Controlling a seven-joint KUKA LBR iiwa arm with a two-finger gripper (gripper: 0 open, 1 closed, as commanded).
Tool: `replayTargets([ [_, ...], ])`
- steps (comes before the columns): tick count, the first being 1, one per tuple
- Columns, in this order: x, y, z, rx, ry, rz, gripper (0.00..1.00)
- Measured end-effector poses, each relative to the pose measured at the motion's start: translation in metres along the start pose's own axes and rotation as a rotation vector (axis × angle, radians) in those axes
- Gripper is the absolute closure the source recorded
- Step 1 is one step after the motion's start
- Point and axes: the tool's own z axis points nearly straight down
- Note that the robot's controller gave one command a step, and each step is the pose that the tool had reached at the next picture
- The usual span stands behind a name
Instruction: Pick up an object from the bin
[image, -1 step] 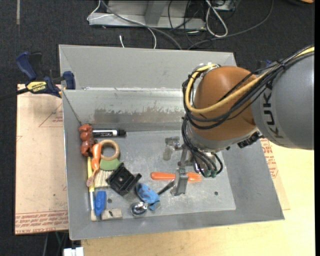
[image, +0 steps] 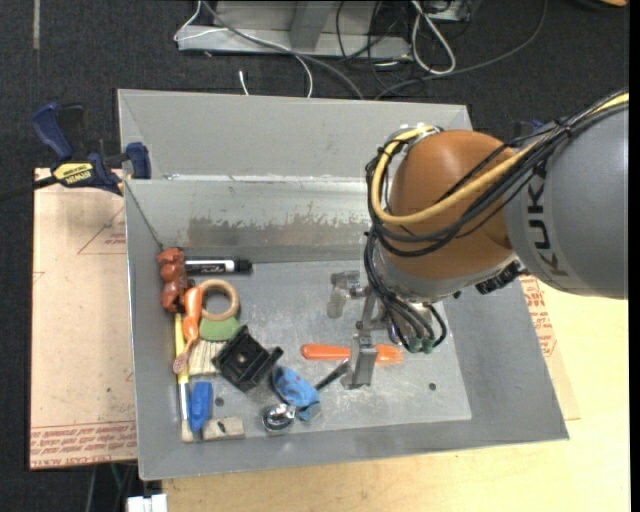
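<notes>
My gripper (image: 350, 338) hangs low over the middle of the bin floor, under the arm's orange dome, and is open: one finger (image: 346, 292) points toward the back, the other (image: 362, 366) toward the front. An orange pen-like stick (image: 322, 352) lies flat on the floor and runs under the front finger, its other end showing at the right. It is not clearly between the two fingers. A thin black rod (image: 330, 378) lies just left of the front finger. A crumpled blue thing (image: 296, 390) and a black boxy part (image: 246, 360) lie further left.
A heap runs along the bin's left wall: a black marker (image: 215, 266), a reddish-brown figure (image: 172, 280), a tan tape roll (image: 218, 298), a green piece (image: 218, 328), a blue piece (image: 200, 403). A round metal thing (image: 277, 418) lies near the front.
</notes>
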Motion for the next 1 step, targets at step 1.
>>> replayTargets([
  [1, 0.0122, 0.0237, 0.0873, -0.002, -0.004, -0.022, 0.00],
])
